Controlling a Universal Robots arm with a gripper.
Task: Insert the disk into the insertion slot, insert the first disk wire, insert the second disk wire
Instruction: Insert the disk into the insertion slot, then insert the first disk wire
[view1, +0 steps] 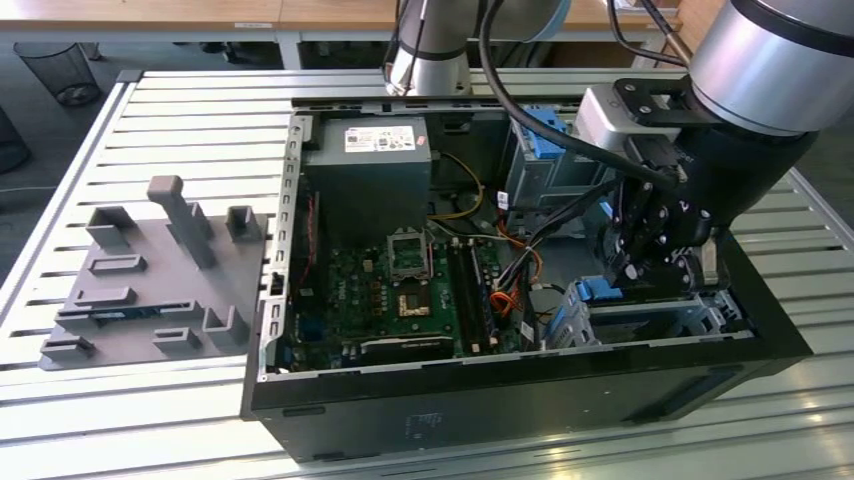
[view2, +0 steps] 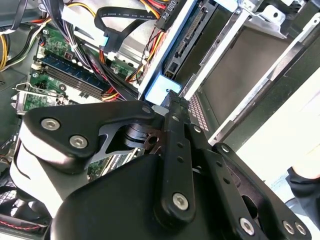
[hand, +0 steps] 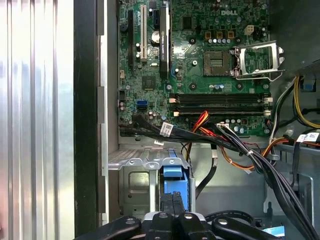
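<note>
- Slatted metal table (view1: 174, 110) held an open black computer case (view1: 534, 400).
- Gripper (hand: 173, 197) jaws looked shut together, tips against the flat silver hard drive in its blue plastic carrier (hand: 175, 175); no clear pinch.
- Disk sat inside the low perforated silver drive cage (hand: 131, 159).
- Judged stiff, weighty, shock-sensitive; grip carrier edges.

- The arm (view1: 763, 60) comes from the far side and bends down at the exterior view's right.
- Its wrist carries the gripper (view1: 651, 275), which points steeply downward.
- The two black fingers (hand: 167, 206) lie pressed together, tips side by side.
</note>
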